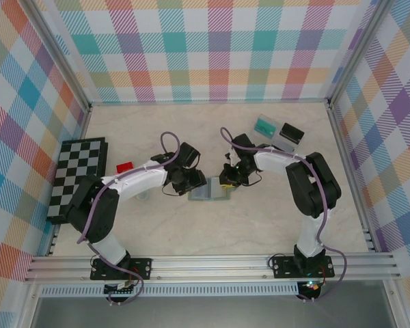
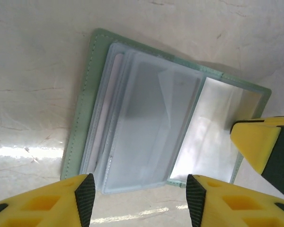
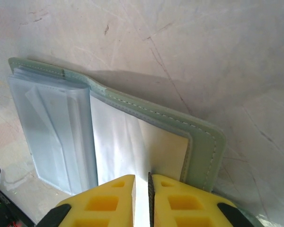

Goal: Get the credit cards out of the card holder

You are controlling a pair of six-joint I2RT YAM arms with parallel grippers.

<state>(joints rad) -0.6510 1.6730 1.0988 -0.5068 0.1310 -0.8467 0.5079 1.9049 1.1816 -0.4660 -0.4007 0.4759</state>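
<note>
Mid-table, my left gripper (image 2: 139,191) hangs open over the spread holder (image 1: 208,190) while my right gripper (image 3: 142,189), nearly closed, seems to pinch its right panel; next I must catch a card (image 2: 114,78), perhaps pinkish, under cloudy sleeves, with board (image 1: 78,174) and tray (image 1: 279,131) well apart.

card holder (image 3: 206,146) mid-table in view, its contents unclear

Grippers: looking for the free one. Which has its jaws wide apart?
The left gripper: its fingers stand wide apart above the card holder, while the right gripper is nearly closed, pinching the holder's edge.
</note>
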